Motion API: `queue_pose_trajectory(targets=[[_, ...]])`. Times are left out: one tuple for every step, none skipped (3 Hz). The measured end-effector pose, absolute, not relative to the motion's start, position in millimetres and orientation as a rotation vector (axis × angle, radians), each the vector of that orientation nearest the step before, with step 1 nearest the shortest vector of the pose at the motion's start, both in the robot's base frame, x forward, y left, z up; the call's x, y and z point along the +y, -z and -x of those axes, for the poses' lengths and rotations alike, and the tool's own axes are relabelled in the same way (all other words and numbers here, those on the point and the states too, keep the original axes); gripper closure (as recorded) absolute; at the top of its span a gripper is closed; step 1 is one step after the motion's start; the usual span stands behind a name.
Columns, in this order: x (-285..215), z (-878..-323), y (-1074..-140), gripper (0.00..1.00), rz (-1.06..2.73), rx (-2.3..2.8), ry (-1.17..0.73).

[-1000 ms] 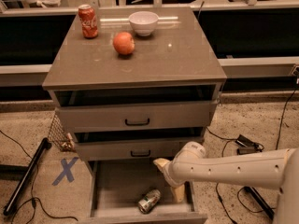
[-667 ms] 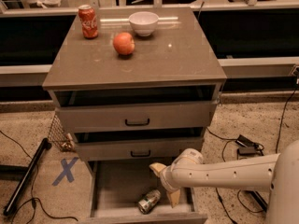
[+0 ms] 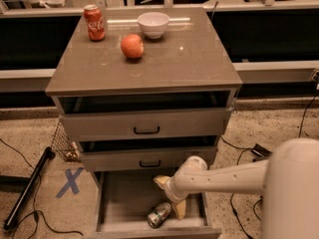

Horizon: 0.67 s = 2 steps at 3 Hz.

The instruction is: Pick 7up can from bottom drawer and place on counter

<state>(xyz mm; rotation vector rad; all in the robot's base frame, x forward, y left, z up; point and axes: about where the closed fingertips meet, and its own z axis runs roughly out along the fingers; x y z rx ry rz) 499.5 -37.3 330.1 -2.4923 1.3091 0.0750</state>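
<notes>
The 7up can [image 3: 159, 214] lies on its side near the front edge of the open bottom drawer [image 3: 119, 203], with bare floor to its left. The end effector [image 3: 168, 198] hangs just beside it, fingers spread and gripping nothing. On the bench [image 3: 189, 63] a red Coca-Cola can [image 3: 94, 22] stands at the back left corner, and bare surface runs along the front edge.

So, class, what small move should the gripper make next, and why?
Probably nudge the gripper toward the can until its open fingers straddle it: the can lies on its side in the bottom drawer, beside one finger, not yet gripped.
</notes>
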Motion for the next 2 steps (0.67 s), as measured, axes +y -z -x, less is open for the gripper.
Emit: queue_pose_trajectory(targets=[[-12,-522,-269,0.00,2.580,1.247,-0.164],[4,-542,-213,0.00,2.629,1.220,-0.211]])
